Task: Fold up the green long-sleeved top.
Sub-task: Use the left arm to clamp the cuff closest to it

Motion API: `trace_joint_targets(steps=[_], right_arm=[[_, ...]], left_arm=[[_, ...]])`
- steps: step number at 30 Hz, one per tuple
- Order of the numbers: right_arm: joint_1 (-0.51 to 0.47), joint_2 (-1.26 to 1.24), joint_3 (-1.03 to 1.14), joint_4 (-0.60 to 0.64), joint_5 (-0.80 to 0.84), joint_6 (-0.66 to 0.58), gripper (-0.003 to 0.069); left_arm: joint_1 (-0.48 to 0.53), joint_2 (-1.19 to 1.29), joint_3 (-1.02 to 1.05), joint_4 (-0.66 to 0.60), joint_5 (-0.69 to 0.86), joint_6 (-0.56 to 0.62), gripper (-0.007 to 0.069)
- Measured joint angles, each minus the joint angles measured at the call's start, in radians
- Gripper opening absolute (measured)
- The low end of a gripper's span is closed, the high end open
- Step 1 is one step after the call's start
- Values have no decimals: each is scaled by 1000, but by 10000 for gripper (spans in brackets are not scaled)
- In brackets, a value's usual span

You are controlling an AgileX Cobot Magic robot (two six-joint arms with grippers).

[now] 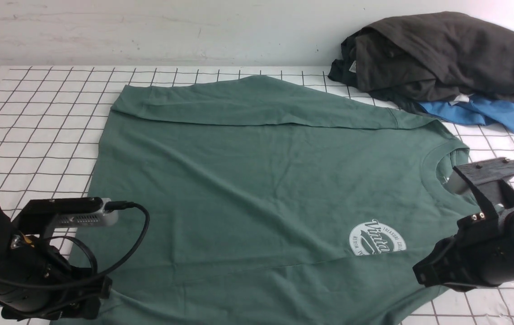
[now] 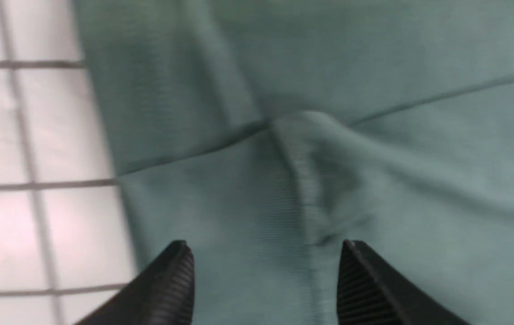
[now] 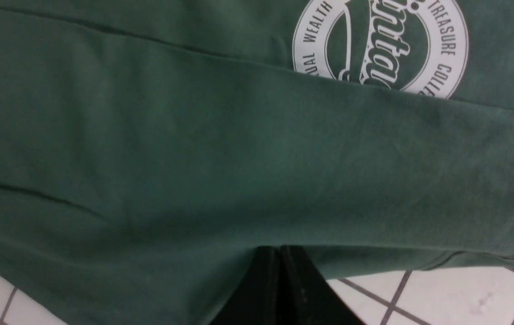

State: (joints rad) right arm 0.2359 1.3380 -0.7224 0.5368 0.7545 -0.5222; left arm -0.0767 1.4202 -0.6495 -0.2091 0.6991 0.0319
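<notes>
The green long-sleeved top (image 1: pixel 248 180) lies face up, flat on the white gridded table (image 1: pixel 35 113). Both sleeves are folded in across its body, and I judge the body folds are still to do. A plain pale wall (image 1: pixel 148 31) rises beyond the top. Past its far shoulder, dark garments (image 1: pixel 442 54) are heaped on a blue garment (image 1: pixel 478 113). Above the top's hem end the left gripper (image 2: pixel 264 253) hovers with its jaws wide, holding nothing. At the near sleeve the right gripper (image 3: pixel 279 253) is closed tight; whether it pinches cloth I cannot tell.
</notes>
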Motion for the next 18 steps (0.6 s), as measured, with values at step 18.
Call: trace_joint_targets(steps=[18], right_arm=[[0, 0, 0, 20, -1, -5, -10]], left_arm=[[0, 39, -4, 181, -26, -243, 242]])
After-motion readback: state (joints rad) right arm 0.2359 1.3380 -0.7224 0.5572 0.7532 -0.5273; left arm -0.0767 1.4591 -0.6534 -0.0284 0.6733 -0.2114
